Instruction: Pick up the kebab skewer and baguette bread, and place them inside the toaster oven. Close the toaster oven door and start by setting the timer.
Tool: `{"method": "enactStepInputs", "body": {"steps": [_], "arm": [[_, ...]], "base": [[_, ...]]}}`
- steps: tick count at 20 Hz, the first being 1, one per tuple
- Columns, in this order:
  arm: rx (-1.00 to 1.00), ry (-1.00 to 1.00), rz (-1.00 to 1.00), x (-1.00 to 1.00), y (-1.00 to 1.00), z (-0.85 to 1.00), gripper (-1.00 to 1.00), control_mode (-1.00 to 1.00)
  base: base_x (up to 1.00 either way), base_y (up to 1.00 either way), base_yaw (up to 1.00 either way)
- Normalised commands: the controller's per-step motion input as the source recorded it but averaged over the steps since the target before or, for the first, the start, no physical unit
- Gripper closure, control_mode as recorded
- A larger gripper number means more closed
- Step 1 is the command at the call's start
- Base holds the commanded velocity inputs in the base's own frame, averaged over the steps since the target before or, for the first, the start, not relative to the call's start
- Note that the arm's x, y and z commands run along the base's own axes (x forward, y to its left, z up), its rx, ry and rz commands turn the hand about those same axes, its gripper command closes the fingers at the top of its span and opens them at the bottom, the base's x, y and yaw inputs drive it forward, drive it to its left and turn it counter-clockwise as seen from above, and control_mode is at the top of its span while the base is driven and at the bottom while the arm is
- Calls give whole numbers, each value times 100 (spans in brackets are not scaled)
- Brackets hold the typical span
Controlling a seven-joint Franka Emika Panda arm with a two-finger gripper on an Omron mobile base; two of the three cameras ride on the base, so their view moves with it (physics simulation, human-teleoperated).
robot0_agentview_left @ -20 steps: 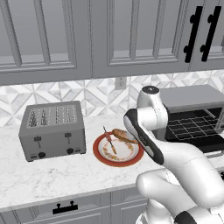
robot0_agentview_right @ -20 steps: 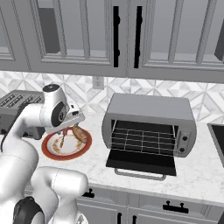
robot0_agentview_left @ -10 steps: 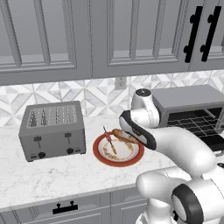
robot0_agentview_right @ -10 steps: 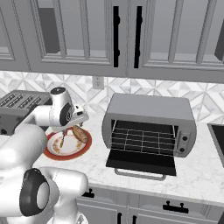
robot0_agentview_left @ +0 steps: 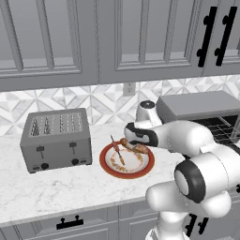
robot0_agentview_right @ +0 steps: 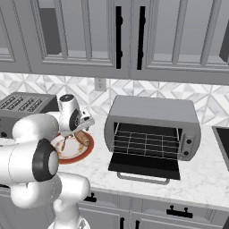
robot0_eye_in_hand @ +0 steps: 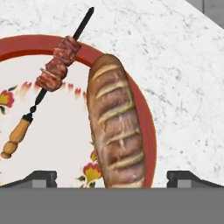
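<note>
Gripper (robot0_eye_in_hand: 111,177) lower than before, fingers spread astride baguette bread (robot0_eye_in_hand: 116,122) beside kebab skewer (robot0_eye_in_hand: 52,74).

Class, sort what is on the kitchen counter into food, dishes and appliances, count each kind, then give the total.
Food: 2 (kebab skewer, baguette)
Dishes: 1 (red-rimmed plate)
Appliances: 2 (four-slot toaster, toaster oven)
Total: 5
</note>
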Motion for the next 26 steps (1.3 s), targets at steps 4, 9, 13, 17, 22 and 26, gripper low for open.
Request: {"method": "enactStepInputs", "body": {"steps": [4,9,13,17,22,26], "arm": [[0,0,0,35,14,-37,-100,-100],[0,1,0,1,1,-21,-100,-100],[0,0,0,0,0,-19,-100,-100],[0,0,0,0,0,-20,-100,-100],[0,0,0,0,0,-12,-100,-100],[0,0,0,0,0,-5,-100,-100]], "base": [[0,0,0],[0,0,0],[0,0,0],[0,0,0],[0,0,0],[0,0,0]]}}
